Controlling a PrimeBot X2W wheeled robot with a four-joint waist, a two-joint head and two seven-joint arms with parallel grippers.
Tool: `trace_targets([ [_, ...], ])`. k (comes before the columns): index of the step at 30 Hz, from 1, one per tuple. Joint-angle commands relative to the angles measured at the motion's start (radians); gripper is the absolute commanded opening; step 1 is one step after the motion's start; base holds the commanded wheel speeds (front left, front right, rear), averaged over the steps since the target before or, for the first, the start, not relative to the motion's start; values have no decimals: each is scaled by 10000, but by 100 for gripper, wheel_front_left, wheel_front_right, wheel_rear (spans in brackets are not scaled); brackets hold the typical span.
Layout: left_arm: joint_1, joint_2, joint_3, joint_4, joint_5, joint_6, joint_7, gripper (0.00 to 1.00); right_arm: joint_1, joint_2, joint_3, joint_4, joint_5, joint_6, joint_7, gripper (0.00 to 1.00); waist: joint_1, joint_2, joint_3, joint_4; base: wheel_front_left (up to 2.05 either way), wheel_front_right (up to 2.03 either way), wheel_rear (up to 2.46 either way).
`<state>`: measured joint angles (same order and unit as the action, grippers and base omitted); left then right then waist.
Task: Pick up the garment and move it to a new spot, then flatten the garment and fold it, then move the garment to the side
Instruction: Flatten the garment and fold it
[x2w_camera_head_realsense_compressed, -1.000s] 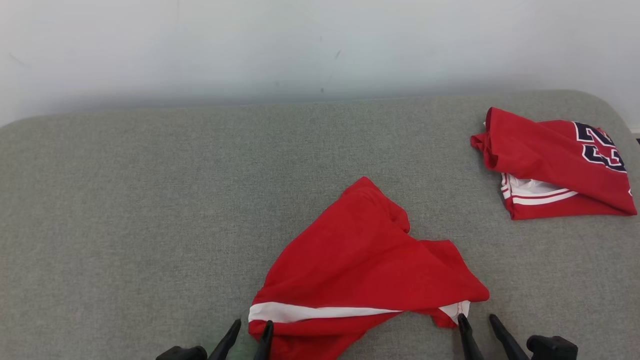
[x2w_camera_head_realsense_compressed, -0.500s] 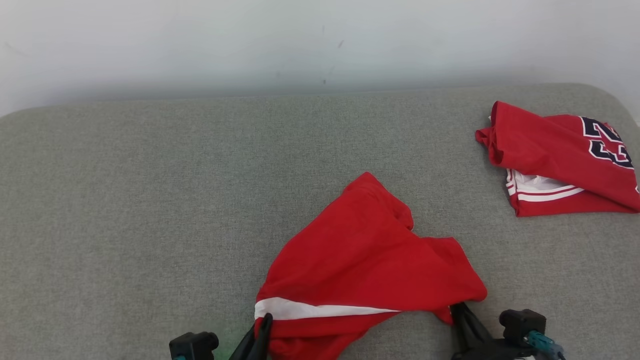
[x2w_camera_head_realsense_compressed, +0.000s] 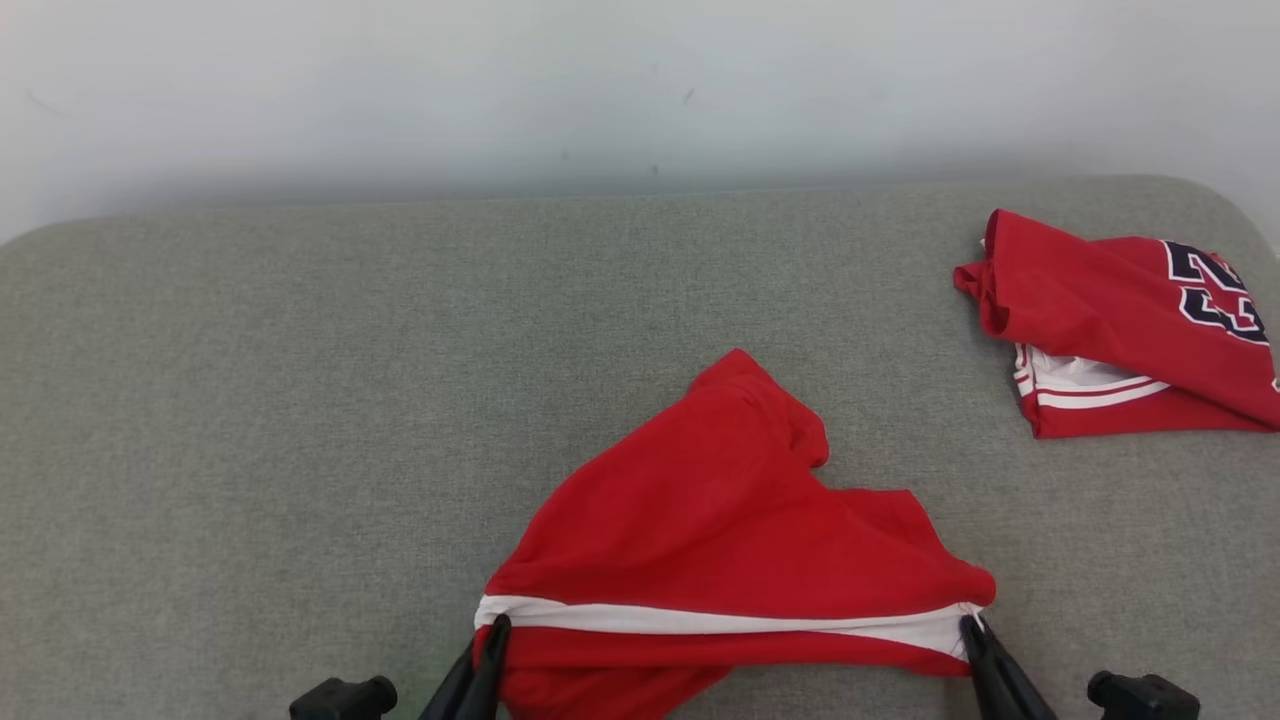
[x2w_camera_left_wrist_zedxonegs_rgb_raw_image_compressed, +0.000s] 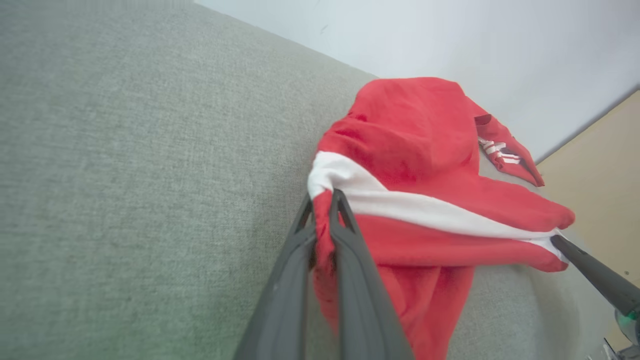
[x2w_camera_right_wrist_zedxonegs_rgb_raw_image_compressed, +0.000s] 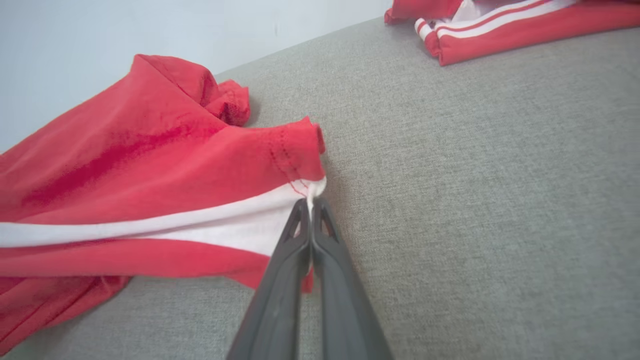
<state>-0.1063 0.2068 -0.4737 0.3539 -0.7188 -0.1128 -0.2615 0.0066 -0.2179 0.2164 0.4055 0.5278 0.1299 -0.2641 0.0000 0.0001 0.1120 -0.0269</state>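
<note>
- Jaws of both grippers are pinched shut on the garment (x2w_camera_head_realsense_compressed: 730, 530): the left gripper (x2w_camera_head_realsense_compressed: 495, 628) holds the left end of its white band (x2w_camera_head_realsense_compressed: 700, 622) and the right gripper (x2w_camera_head_realsense_compressed: 968, 625) the right end.
- The garment lies crumpled at the front middle of the grey cushion (x2w_camera_head_realsense_compressed: 300, 400).
- Its lower edge runs off the head view's bottom.
- A jersey (x2w_camera_head_realsense_compressed: 1120, 320), well apart at far right, is cut by the frame, and its number is unreadable.

Garment (x2w_camera_head_realsense_compressed: 730, 520) partly off bottom edge

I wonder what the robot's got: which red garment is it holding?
The near garment with the wide white stripe, pinched by the left gripper and right gripper. The numbered jersey lies untouched far right.
</note>
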Motion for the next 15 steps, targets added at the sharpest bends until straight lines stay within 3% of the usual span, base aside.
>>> trace_targets([
  [1,161,135,79,-267,213,114,-38,0,198,-115,-33,-332,108,14,3,0,0,-1,26,-64,0,0,0],
  [8,-329,642,-52,-1905,869,426,410,0,242,-814,221,-2396,500,15,53,0,0,-1,127,-178,0,0,0],
  [15,-2832,1283,-218,-2218,853,24,1860,0,-1879,-1455,582,-3060,965,15,767,0,0,-1,684,-205,0,0,0],
])
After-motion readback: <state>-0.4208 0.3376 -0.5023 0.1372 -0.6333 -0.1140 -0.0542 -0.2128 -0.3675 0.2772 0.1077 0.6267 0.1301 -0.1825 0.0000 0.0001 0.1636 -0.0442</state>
